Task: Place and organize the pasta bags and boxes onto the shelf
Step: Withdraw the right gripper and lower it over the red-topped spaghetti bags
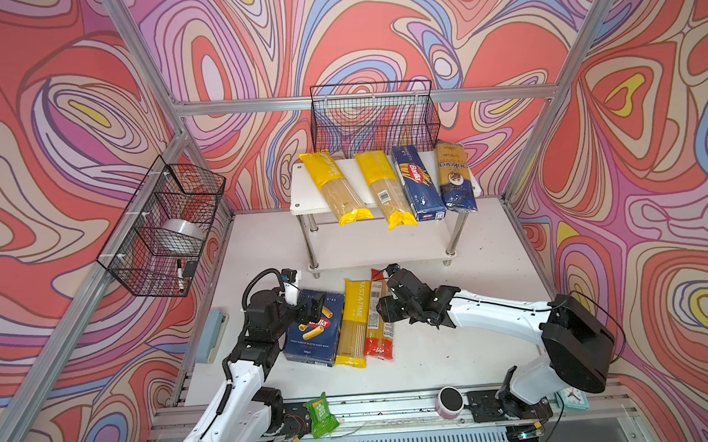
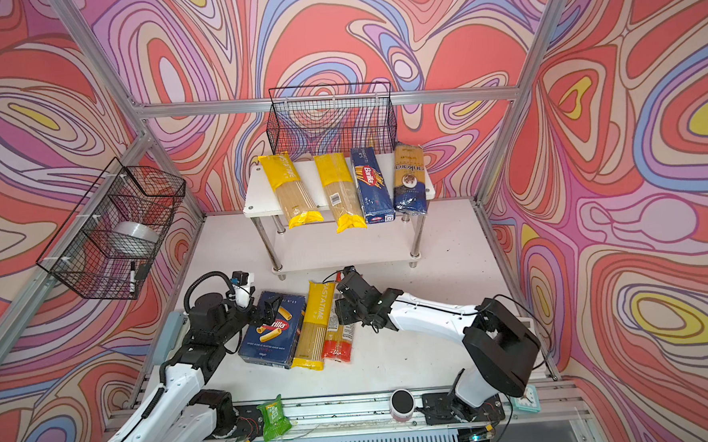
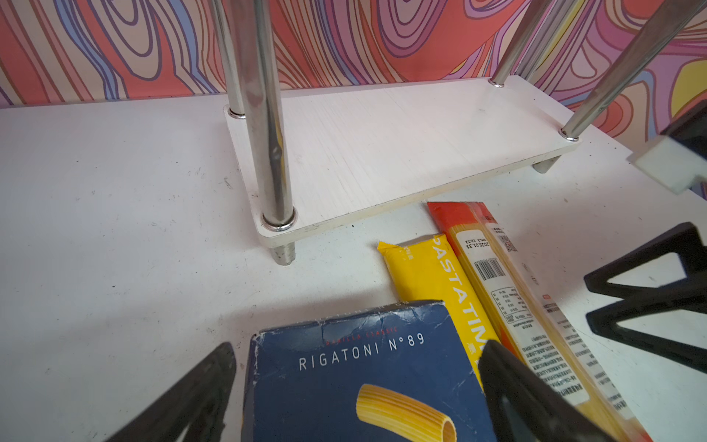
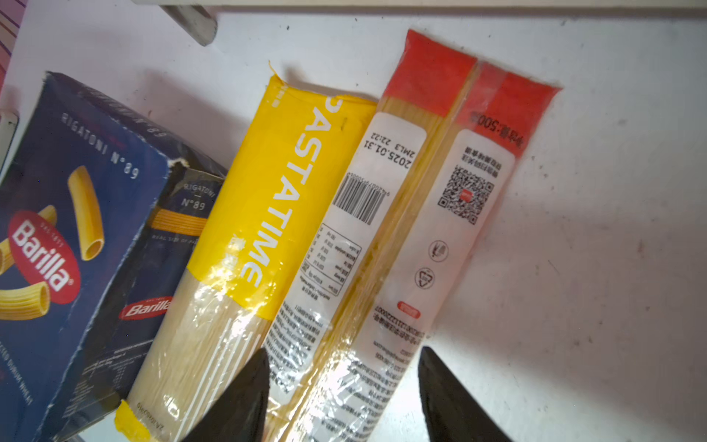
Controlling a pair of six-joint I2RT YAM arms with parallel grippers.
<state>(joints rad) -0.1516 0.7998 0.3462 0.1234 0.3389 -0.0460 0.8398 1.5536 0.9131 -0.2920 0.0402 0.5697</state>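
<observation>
The wide blue rigatoni box (image 1: 312, 336) (image 3: 363, 382) lies on the table. My left gripper (image 1: 316, 307) (image 3: 357, 346) is open, its fingers either side of the box's far end. Beside the box lie a yellow-ended bag (image 1: 351, 326) (image 4: 267, 210) and a red-ended bag (image 1: 379, 341) (image 4: 401, 229). My right gripper (image 1: 384, 307) (image 4: 344, 349) is open astride the red-ended bag. The shelf (image 1: 301, 191) stands behind them, its lower board (image 3: 382, 153) bare. On its top board lie two yellow-ended bags (image 1: 336, 185) (image 1: 384, 191), the spaghetti box (image 1: 417, 183) and the dark blue bag (image 1: 455, 179).
Black wire baskets hang on the back wall (image 1: 374, 117) and the left wall (image 1: 165, 227). On the front rail sit a green snack packet (image 1: 321, 415), a pink jar (image 1: 449, 402) and a teal clock (image 1: 573, 397). A pale blue object (image 1: 210, 335) lies at the table's left edge.
</observation>
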